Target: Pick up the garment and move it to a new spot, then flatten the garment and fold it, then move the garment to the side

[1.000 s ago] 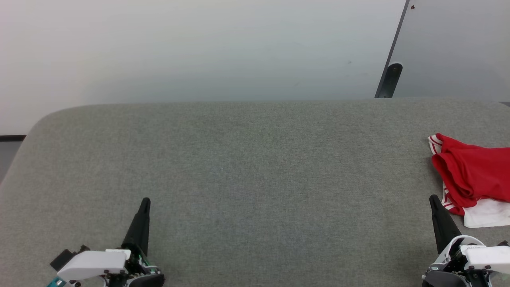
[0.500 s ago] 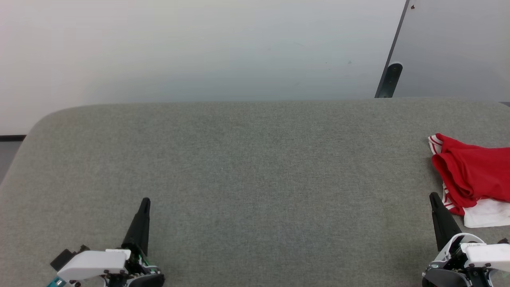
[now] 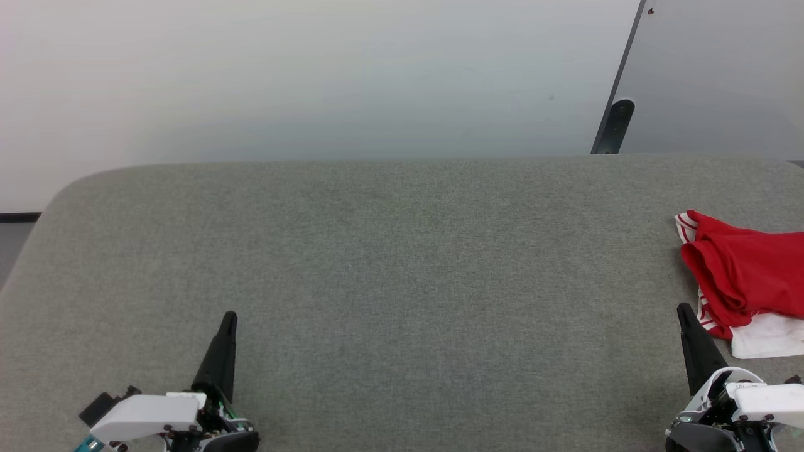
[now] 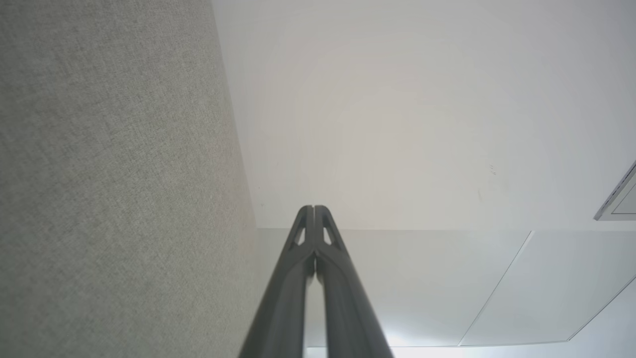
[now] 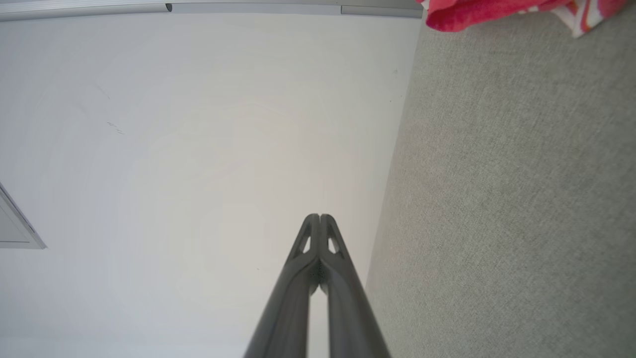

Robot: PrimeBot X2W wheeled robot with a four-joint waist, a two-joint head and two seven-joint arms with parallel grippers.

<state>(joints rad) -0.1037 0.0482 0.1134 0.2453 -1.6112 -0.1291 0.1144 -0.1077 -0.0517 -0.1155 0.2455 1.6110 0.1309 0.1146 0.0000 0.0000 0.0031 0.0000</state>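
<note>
Garment [image 3: 744, 276] lies loosely folded on the grey fabric surface [image 3: 402, 263], just ahead of the right gripper [image 3: 681, 309] and a little to its outer side, running off the head view's right edge. Red cloth is folded over on top, red-and-white striped trim shows along the side facing the gripper, and a white part spreads at the end nearest the fingertip. The gripper's tip stands just beside that striped trim, parted from it by a thin strip of grey fabric; the tip hangs above the surface. Its two dark fingers are pressed together with nothing between them. The right wrist view makes this plain: the right gripper [image 5: 319, 217] shows both tips meeting along a thin seam. There the garment [image 5: 477, 12] appears as a red fold with a scrap of striped white, well beyond the fingertips and off to their right, on the grey fabric surface [image 5: 497, 199].

The left gripper [image 3: 229, 317] sits well apart from the garment, across a wide stretch of surface from the right one, fingers pointing away from the robot. In the left wrist view the left gripper [image 4: 314, 209] is likewise closed on nothing, tips touching, with the grey fabric surface [image 4: 114, 174] to the fingers' left and a white wall [image 4: 397, 124] beyond them.

Past both grippers the surface ends in a rounded far edge against the white wall [image 3: 314, 75]; a grey panel [image 3: 722, 75] with a dark bracket [image 3: 619, 122] stands beyond the right gripper
</note>
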